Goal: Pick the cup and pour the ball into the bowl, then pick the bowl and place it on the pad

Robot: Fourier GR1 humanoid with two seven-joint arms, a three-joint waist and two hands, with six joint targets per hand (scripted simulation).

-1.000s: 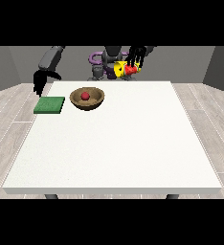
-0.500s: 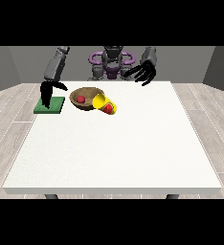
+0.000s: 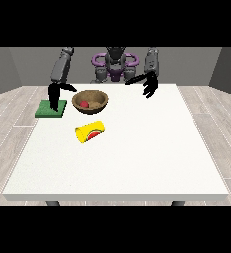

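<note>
At the view's left, a hand [image 3: 54, 98] is held over the green pad [image 3: 51, 108], its fingers pointing down and holding nothing. The pour is judged done: the ball [image 3: 84, 104] lies in the bowl [image 3: 90, 101], and the yellow cup [image 3: 89, 131] lies on its side on the table [image 3: 137, 148] in front, so the bowl is next to be grasped and set on the pad. At the right, the other hand [image 3: 149, 85] hangs empty with fingers loosely spread; no writing can be read, only a red mark on the cup.

The bowl's [image 3: 90, 101] near wall seemingly hides part of the red ball [image 3: 84, 104].
</note>
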